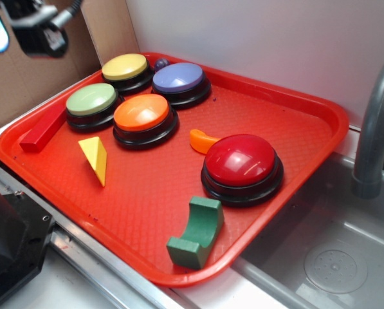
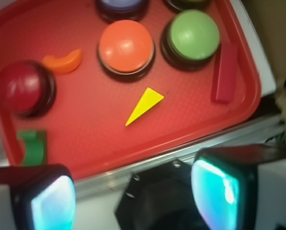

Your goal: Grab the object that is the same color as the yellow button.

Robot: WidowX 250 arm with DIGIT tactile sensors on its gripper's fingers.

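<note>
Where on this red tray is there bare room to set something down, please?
Bare patches on the tray: the right rear corner behind the red button, and the front, between yellow wedge and green arch block. The left rear is crowded with four buttons.

A red tray (image 1: 307,122) carries five buttons, a yellow wedge (image 1: 95,158), and red, orange, green blocks.

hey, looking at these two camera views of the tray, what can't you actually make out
- Yellow button: partly out of the wrist view, past its top edge.
- Small purple thing behind the buttons, exterior view: mostly hidden, unidentifiable.
- Gripper: wrist view shows blurred fingers apart; exterior cuts it off at the top-left corner.
- Yellow wedge: clear in both views, untouched.
</note>
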